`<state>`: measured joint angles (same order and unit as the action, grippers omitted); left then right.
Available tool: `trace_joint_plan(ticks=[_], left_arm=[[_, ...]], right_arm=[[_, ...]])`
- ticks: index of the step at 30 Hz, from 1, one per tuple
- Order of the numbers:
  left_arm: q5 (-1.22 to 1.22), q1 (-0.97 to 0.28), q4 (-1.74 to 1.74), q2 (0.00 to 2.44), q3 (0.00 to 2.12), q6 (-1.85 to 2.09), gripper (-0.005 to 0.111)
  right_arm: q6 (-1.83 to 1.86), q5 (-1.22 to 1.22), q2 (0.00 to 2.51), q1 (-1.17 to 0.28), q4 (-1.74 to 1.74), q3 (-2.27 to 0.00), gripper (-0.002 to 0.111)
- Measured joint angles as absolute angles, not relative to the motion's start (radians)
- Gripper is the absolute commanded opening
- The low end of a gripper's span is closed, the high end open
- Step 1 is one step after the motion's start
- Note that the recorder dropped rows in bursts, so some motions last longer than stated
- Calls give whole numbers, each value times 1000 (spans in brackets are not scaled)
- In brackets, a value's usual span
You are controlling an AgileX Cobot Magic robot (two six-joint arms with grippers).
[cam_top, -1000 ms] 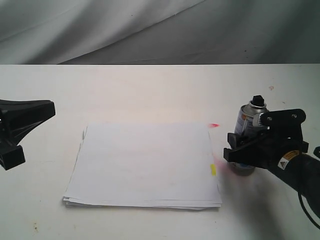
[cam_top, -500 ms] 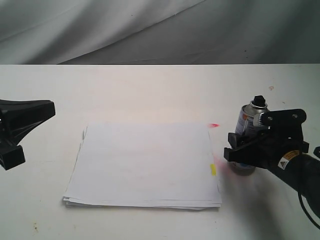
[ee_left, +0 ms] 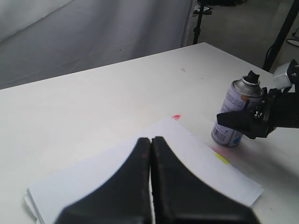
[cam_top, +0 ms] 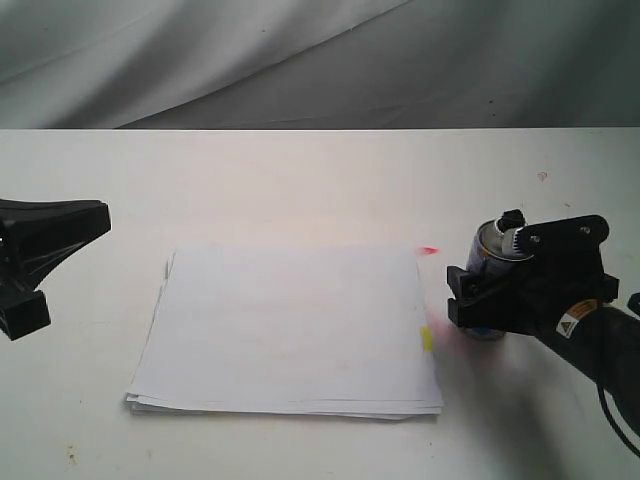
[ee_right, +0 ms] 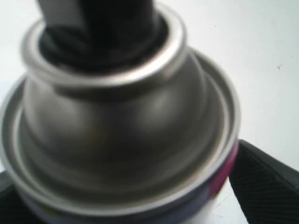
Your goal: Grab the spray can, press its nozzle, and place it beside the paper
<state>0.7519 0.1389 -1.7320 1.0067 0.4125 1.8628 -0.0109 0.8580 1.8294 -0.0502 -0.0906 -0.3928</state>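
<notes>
White bench (cam_top: 300, 180) bears spray can (cam_top: 487, 255) at three o'clock of paper (cam_top: 290, 330); right tool (cam_top: 478, 298) straddles it, grip unclear; left tool (ee_left: 151, 140) closed, empty; likely only withdrawal remains

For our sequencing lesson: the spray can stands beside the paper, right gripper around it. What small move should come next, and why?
Probably open the right gripper fully and back it away: the spray can already stands beside the paper, so only releasing it seems left.
</notes>
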Motion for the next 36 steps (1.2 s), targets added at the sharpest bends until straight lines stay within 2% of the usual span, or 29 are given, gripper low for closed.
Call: trace_joint_plan(ticks=[7,16,18,20,22,23,24,26,28,33,36], left_arm=[[752,139,-1732,1007,412,1863,0],[752,139,-1732,1007,412,1863,0],[752,139,-1732,1007,412,1863,0],[752,139,-1732,1007,412,1863,0],[752,139,-1732,1007,412,1863,0],[752,139,-1732,1007,412,1863,0],[752,139,-1732,1007,412,1863,0],[752,139,-1732,1007,412,1863,0],[752,139,-1732,1007,412,1863,0],[752,139,-1732,1007,412,1863,0],[750,139,-1732,1007,412,1863,0]], right_arm=[[0,841,1671,-50,-91,-390,82],[61,568,1177,-50,-70,-390,81],[64,455,1016,-50,-63,-390,77],[64,322,849,-50,-60,-390,69],[64,183,680,-50,-58,-390,56],[64,147,638,-50,-58,-390,44],[64,66,543,-50,-58,-390,39],[64,-37,439,-50,-56,-390,13],[66,-124,381,-50,-56,-390,0],[63,-264,324,-50,-57,-390,0],[63,-263,323,-50,-57,-390,0]])
